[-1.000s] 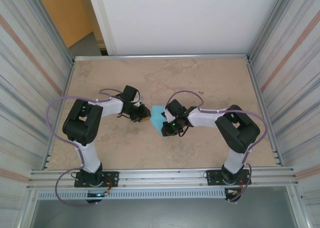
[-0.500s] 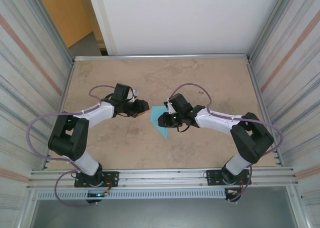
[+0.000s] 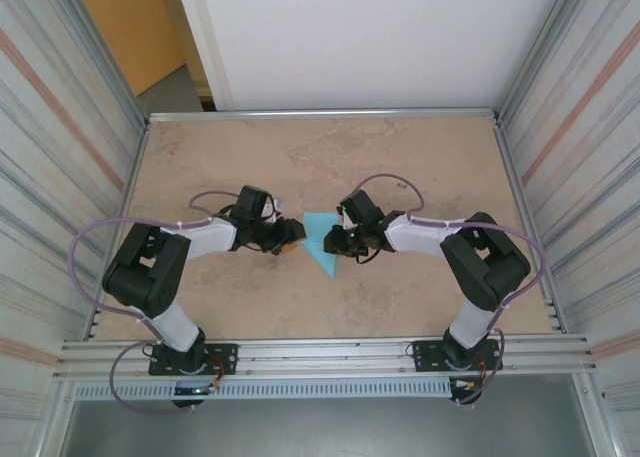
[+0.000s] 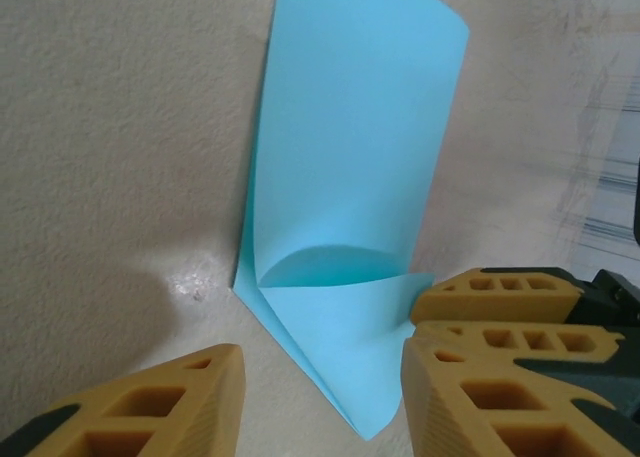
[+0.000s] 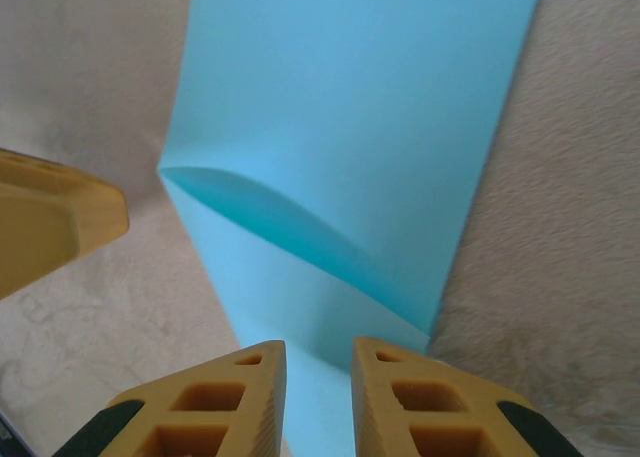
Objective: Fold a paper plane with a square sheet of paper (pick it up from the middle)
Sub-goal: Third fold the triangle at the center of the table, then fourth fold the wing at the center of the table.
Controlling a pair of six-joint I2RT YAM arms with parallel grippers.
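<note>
The blue square sheet of paper (image 3: 318, 242) lies on the tan counter (image 3: 420, 157), folded into a pointed shape, with one flap lifting up a little. The left pincer (image 4: 318, 362) is just beside the paper's left edge and is let go, its two fingers wide apart with the paper's pointed corner down between them. The right pincer (image 5: 318, 352) is over the paper's right edge, let go too, its fingers only a little apart with blue paper showing in the gap.

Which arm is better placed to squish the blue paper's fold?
Probably the right: the right gripper points, nearly closed, at the raised fold of the blue paper; the left gripper stands wide around one corner.
</note>
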